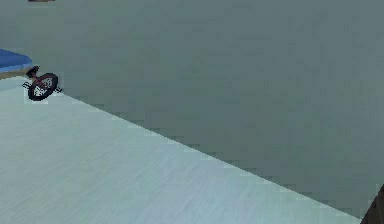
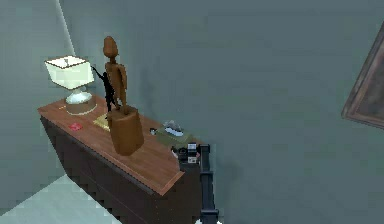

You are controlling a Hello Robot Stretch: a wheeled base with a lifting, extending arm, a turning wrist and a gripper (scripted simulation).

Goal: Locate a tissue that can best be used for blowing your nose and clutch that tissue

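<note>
A dark wooden dresser (image 2: 150, 170) stands against the grey-green wall in the arm side view. On its top stands a brown boxy block (image 2: 125, 132), and a small grey thing (image 2: 175, 130) lies near the right end. The arm (image 2: 207, 195) rises from the bottom edge. My gripper (image 2: 184, 153) sits at the dresser's right end, left of the white squares. The dresser top lies behind it, so I cannot tell whether it holds anything.
A white-shaded lamp (image 2: 68, 75), a wooden figure statue (image 2: 114, 70), a small red thing (image 2: 77, 126) and a flat yellowish thing (image 2: 103, 122) share the dresser top. A framed picture (image 2: 366, 85) hangs at the right. In the forward view, a small black ring-shaped thing (image 1: 42, 87) lies on pale floor beside a blue thing (image 1: 12, 60).
</note>
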